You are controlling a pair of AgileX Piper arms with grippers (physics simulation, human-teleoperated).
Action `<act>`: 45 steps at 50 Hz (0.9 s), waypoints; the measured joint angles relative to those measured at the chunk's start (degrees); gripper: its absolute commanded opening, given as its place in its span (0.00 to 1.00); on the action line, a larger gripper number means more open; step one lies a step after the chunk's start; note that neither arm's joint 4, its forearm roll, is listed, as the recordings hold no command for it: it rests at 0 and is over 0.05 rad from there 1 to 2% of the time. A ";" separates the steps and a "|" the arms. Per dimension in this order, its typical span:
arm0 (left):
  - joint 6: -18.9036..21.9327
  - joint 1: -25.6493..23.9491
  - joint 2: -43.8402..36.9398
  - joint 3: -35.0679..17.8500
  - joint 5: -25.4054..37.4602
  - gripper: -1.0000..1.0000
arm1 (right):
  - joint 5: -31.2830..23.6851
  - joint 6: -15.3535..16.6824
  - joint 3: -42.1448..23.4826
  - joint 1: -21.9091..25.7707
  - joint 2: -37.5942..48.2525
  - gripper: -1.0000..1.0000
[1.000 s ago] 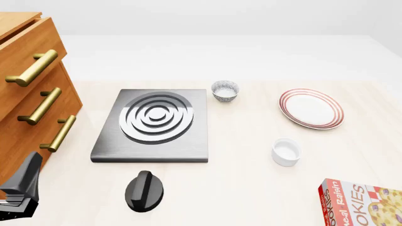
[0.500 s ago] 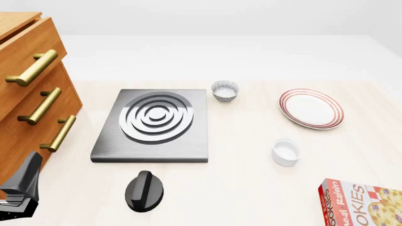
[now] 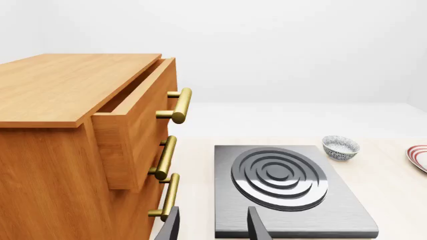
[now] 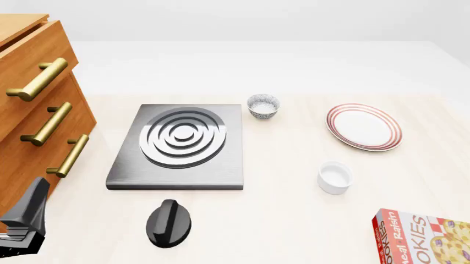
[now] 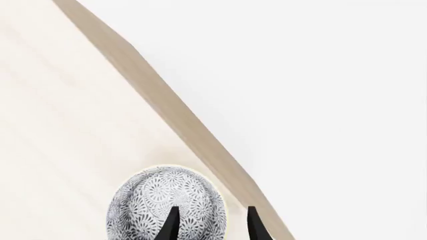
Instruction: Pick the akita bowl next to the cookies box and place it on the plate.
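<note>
Right gripper (image 5: pixel 211 225) hangs with black fingers parted, holding nothing, over a small round akita bowl (image 5: pixel 167 205), grey-blue floral speckles covering its domed outside.

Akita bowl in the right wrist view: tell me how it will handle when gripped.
Probably rigid: the akita bowl looks like glazed ceramic, so likely slick and chip-prone. Its round wall may slip from the right hand. It sits close to the table edge, so a push could drop it.
</note>
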State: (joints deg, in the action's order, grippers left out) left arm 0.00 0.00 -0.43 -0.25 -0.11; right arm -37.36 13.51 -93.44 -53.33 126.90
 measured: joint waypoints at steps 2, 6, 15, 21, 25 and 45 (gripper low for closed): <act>0.00 0.00 0.00 0.00 0.00 1.00 | 0.15 0.56 0.12 0.02 0.10 0.00; 0.00 0.00 0.00 0.00 0.00 1.00 | 0.86 1.89 0.06 -0.31 -0.05 0.00; 0.00 0.00 0.00 0.00 0.00 1.00 | 1.94 2.65 0.49 -0.64 -0.35 0.00; 0.00 0.00 0.00 0.00 0.00 1.00 | 2.87 2.54 1.54 -0.09 -1.75 0.00; 0.00 0.00 0.00 0.00 0.00 1.00 | 3.50 1.61 2.52 1.02 -3.36 0.00; 0.00 0.00 0.00 0.00 0.00 1.00 | 4.44 -2.18 6.15 8.09 -10.90 0.00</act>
State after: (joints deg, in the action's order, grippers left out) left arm 0.00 0.00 -0.43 -0.25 -0.11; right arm -32.92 11.32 -87.29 -45.24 116.00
